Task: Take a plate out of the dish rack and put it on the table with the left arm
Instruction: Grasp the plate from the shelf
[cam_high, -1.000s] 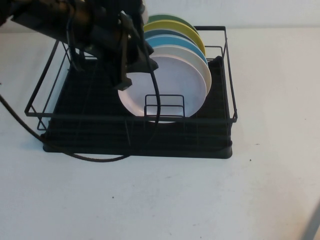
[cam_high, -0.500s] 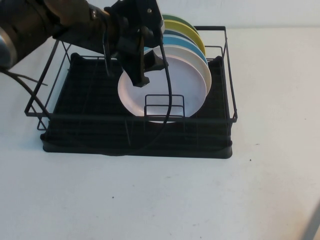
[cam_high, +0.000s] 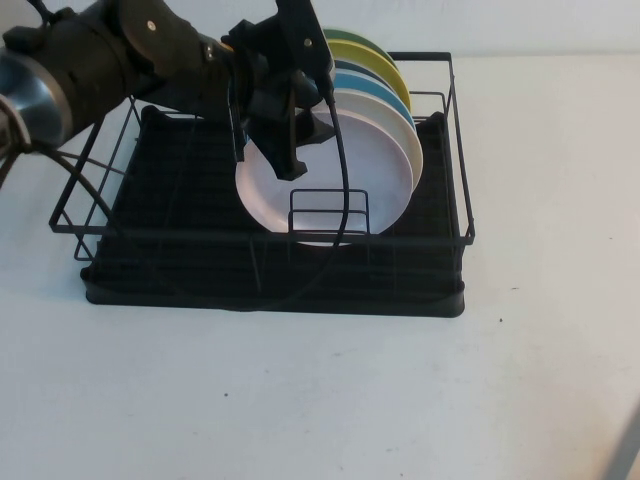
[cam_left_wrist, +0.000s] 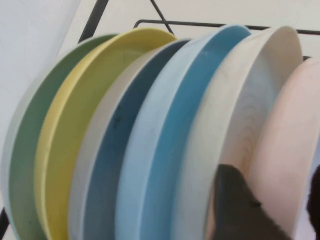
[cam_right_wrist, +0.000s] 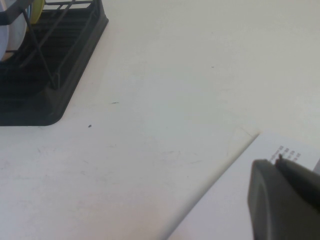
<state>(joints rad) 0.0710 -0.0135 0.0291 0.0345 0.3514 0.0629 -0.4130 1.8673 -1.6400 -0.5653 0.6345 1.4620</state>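
The pale pink plate (cam_high: 340, 170) stands upright at the front of a row of plates in the black wire dish rack (cam_high: 180, 215). My left gripper (cam_high: 297, 158) is over the plate's upper left rim. In the left wrist view the pink plate (cam_left_wrist: 290, 140) lies between my open left gripper's (cam_left_wrist: 275, 200) fingers; one finger (cam_left_wrist: 235, 205) sits between it and the white plate (cam_left_wrist: 250, 100). My right gripper (cam_right_wrist: 276, 160) is shut and empty, low over the table (cam_high: 320, 400) at the near right.
Behind the pink plate stand white, light blue (cam_high: 385, 95), dark blue, yellow (cam_high: 375, 65) and green plates. A small wire loop divider (cam_high: 330, 212) stands before the pink plate. A white printed sheet (cam_right_wrist: 225, 205) lies under the right gripper.
My left arm has moved a little right and down, keeping the gripper over the plate's upper left rim. The plates and right arm have not moved.
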